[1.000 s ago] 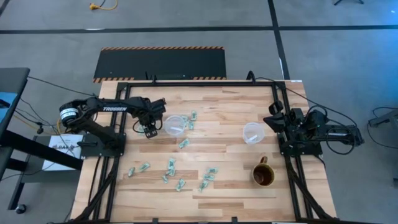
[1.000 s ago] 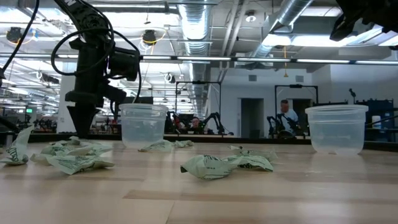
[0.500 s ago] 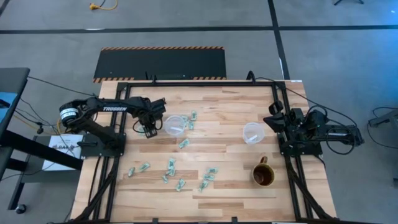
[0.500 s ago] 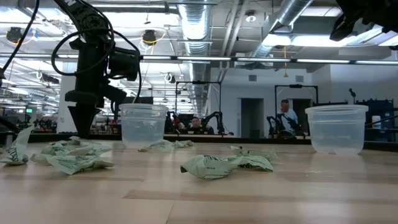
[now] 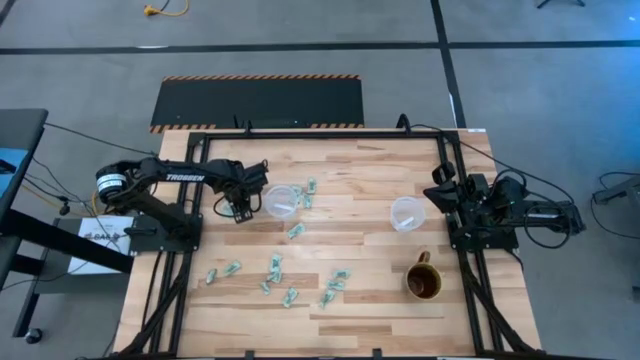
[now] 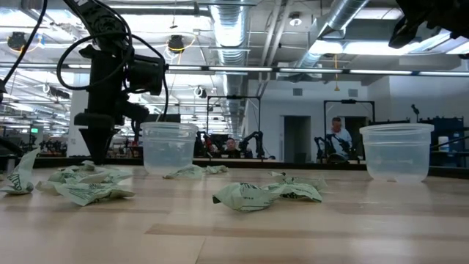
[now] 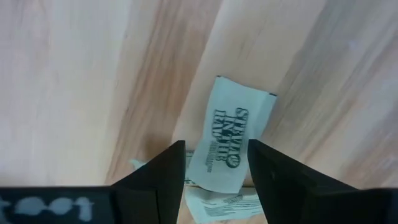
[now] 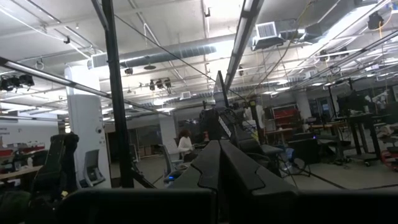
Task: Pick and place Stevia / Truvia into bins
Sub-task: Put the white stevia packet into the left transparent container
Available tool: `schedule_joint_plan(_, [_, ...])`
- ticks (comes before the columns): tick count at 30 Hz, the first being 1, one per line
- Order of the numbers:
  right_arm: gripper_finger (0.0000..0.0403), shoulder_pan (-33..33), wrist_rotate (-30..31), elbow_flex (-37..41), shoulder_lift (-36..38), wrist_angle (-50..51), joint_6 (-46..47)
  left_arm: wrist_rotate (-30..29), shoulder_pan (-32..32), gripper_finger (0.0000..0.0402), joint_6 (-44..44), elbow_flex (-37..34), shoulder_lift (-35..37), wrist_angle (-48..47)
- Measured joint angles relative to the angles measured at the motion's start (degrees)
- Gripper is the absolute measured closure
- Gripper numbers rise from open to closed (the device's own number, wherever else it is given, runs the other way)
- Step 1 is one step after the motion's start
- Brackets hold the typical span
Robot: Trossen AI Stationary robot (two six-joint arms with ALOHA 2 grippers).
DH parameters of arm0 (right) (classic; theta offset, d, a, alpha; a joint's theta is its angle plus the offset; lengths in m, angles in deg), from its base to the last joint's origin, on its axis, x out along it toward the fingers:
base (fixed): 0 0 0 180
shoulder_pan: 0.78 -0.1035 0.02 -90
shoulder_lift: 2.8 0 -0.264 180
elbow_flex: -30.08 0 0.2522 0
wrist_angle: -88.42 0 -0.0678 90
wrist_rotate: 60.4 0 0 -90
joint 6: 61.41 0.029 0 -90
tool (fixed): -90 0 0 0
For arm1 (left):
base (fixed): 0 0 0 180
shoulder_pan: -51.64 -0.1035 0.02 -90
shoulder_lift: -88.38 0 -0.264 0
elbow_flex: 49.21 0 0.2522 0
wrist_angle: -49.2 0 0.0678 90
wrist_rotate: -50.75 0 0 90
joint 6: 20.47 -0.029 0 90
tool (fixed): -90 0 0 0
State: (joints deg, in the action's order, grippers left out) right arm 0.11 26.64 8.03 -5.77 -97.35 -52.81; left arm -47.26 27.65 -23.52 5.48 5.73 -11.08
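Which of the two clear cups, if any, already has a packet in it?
Neither. The cup beside the left gripper: the overhead view shows no sachet lying inside it. The other cup, near the right arm, looks empty.

Two arms, matte black, jointed links. Left arm (image 5: pixel 170 178) carries white lettering along one link and a round white-ringed base joint; black cables loop off both.

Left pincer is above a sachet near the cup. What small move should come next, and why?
Probably lower the left pincer straight down and close. Its fingers stand open on either side of a Stevia sachet lying flat on the table, not yet gripped, beside the clear cup.
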Motion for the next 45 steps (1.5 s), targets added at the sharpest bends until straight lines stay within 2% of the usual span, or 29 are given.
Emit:
schedule_joint_plan(6, [0.0403, 0.0, 0.0, 0.0, 0.0, 0.0, 0.0, 1.2, 1.4, 0.0236, -1.7, 0.0, 0.0, 0.2])
schedule_joint_plan(11, [0.0403, 0.0, 0.0, 0.0, 0.0, 0.0, 0.0, 0.3, 1.5, 0.0236, -3.8, -2.7, 0.0, 5.1])
schedule_joint_plan(16, [0.0403, 0.0, 0.0, 0.0, 0.0, 0.0, 0.0, -2.4, 1.5, 0.0236, -3.6, -2.3, 0.1, 5.1])
schedule_joint_plan(20, [0.0403, 0.0, 0.0, 0.0, 0.0, 0.0, 0.0, -1.3, 1.5, 0.0242, -4.0, -2.6, 0.1, 5.0])
schedule_joint_plan(25, [0.0403, 0.0, 0.0, 0.0, 0.0, 0.0, 0.0, -1.3, 1.5, 0.0282, -4.0, -2.6, 0.1, 5.1])
schedule_joint_plan(34, [0.0403, 0.0, 0.0, 0.0, 0.0, 0.0, 0.0, -1.4, 1.5, 0.0390, -3.8, -2.5, 0.1, 5.2])
schedule_joint_plan(40, [0.0403, 0.0, 0.0, 0.0, 0.0, 0.0, 0.0, -5.1, 1.5, 0.0400, 0.3, 0.1, 0.2, 1.9])
schedule_joint_plan(45, [0.0403, 0.0, 0.0, 0.0, 0.0, 0.0, 0.0, -5.3, 1.5, 0.0401, 2.9, 4.3, 2.5, -2.5])
